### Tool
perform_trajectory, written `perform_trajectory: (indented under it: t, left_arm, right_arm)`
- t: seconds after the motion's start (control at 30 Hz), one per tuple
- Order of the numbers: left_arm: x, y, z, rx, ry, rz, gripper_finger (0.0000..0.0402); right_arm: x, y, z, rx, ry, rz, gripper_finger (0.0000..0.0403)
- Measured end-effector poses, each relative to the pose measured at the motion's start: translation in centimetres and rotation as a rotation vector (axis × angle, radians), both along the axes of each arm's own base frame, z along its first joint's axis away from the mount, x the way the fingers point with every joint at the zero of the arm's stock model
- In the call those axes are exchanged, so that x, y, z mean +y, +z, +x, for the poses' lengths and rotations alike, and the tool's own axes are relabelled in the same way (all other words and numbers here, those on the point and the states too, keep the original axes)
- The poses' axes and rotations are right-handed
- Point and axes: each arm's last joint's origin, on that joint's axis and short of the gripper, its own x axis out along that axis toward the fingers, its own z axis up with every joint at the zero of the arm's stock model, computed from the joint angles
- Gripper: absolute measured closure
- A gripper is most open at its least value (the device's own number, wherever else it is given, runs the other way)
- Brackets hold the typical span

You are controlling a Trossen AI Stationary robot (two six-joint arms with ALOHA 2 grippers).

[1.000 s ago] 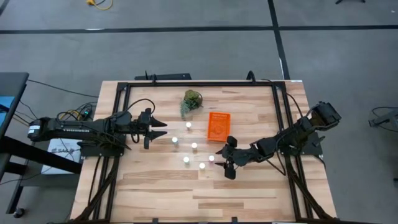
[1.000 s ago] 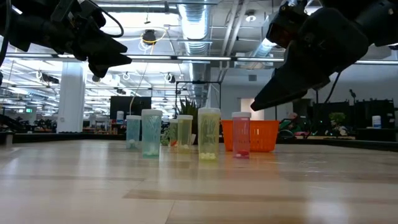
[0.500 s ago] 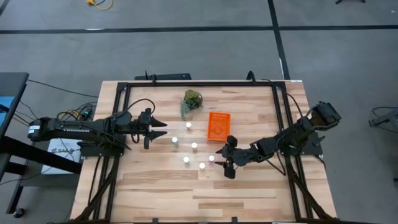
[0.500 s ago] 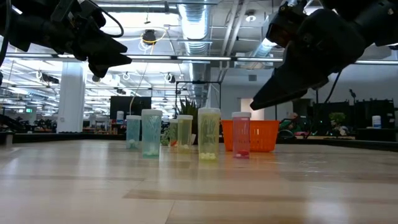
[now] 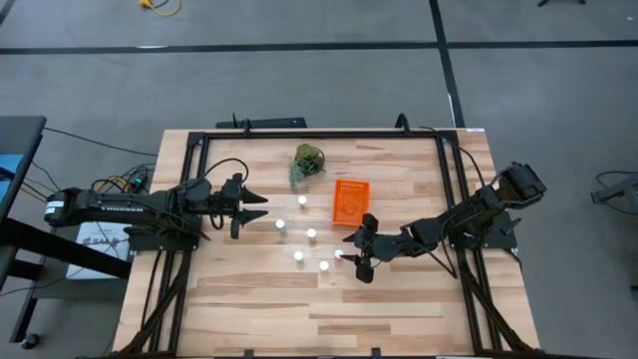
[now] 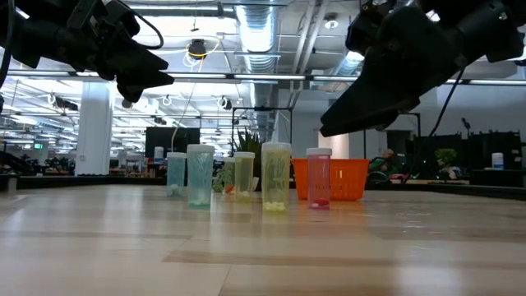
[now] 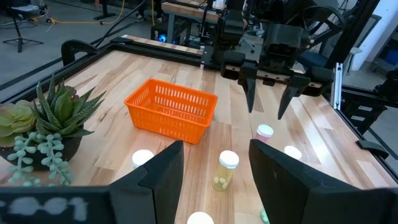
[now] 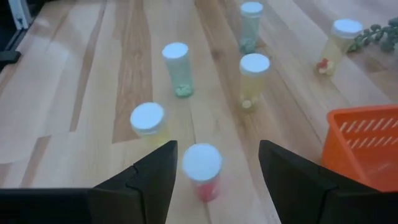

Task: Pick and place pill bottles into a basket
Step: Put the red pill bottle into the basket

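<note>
The left gripper (image 5: 261,206) hangs over the table's left part with its fingers spread wide and empty, well apart from the bottles (image 5: 310,234). These stand upright in a loose cluster at mid-table, six white caps from above. Behind them sit the plant (image 5: 307,164) and, to its right, the orange basket (image 5: 350,201), which holds no bottle.

The right gripper (image 5: 352,250) hovers above the pink bottle (image 5: 339,254), fingers wide apart, one to each side of the cap, touching nothing.

The high view gives only caps. The low view shows the clear tinted bodies and the left gripper well above them, the right one only just above the pink bottle. The right wrist view shows the pink bottle (image 8: 202,171) between that arm's open fingers (image 8: 142,180).
</note>
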Motion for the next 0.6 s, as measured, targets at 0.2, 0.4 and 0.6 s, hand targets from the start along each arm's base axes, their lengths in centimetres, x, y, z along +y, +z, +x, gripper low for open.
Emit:
perform_trajectory:
  t: [0.2, 0.4, 0.6]
  left_arm:
    - [0.0, -0.01, 0.0, 0.001, 0.0, 0.0, 0.023]
    - [0.0, -0.05, -0.01, 0.006, -0.001, 0.0, 0.023]
    - [0.0, -0.07, -0.01, 0.008, 0.0, 0.0, 0.023]
  right_arm:
    - [-0.35, 0.02, 0.14, -0.003, -0.01, 0.002, 0.0184]
    - [-0.19, 0.69, 0.55, -0.08, -0.01, 0.03, 0.0184]
    - [0.5, -0.07, 0.73, -0.075, 0.008, 0.029, 0.0184]
